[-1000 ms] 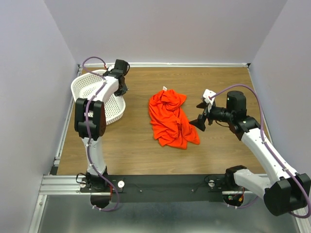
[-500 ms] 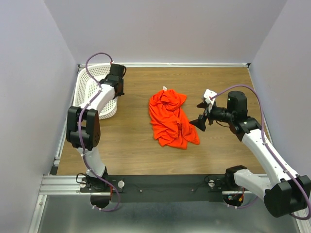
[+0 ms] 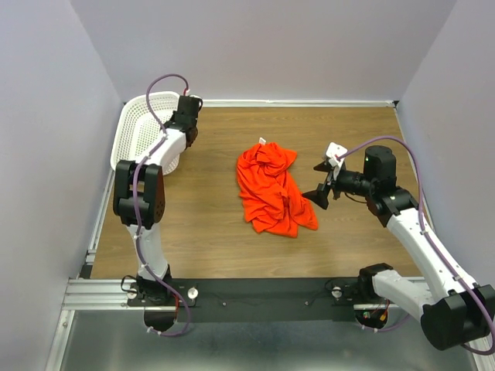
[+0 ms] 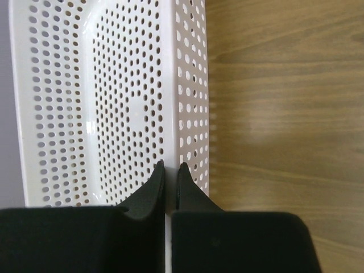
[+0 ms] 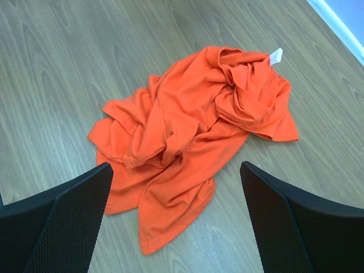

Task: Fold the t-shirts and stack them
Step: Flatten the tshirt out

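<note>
Crumpled bright orange-red thin t-shirt [image 3: 272,189] just lying mid wooden table [image 3: 216,224].
The left gripper [image 4: 170,168] is pinched onto the white perforated plastic basket [image 3: 143,127] wall, while the right gripper [image 3: 319,182] is spread wide beside the shirt.

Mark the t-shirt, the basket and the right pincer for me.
t-shirt [image 3: 272,189]: top view, middle of the crumpled orange heap.
basket [image 3: 136,133]: top view, bare perforated inner wall.
right pincer [image 3: 319,182]: top view, midway between its open fingertips.
</note>
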Controlling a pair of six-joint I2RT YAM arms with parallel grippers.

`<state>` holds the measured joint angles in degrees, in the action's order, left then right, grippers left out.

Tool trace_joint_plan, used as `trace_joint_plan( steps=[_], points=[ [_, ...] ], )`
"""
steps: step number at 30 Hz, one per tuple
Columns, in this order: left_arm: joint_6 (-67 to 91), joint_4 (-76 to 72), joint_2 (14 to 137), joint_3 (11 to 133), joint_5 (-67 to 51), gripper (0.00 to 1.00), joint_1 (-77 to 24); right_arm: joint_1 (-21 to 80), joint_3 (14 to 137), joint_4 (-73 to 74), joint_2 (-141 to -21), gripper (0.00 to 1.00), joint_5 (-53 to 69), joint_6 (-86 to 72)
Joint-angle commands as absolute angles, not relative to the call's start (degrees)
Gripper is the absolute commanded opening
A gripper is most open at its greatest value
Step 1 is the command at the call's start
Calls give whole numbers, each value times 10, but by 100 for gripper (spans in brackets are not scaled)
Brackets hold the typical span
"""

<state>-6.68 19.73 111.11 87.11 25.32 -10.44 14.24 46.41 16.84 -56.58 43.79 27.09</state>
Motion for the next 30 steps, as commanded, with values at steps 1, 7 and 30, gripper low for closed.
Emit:
trace_joint_plan(
  steps=[1,7,30],
  points=[
    [-114,178,1153,919,311,0,-98,142,463,178,-557,100,447,275],
    [-121,185,1201,964,329,0,-84,142,463,178,-562,100,448,275],
    [-23,183,1108,1006,318,57,-77,142,461,179,-586,100,441,276]
  ],
)
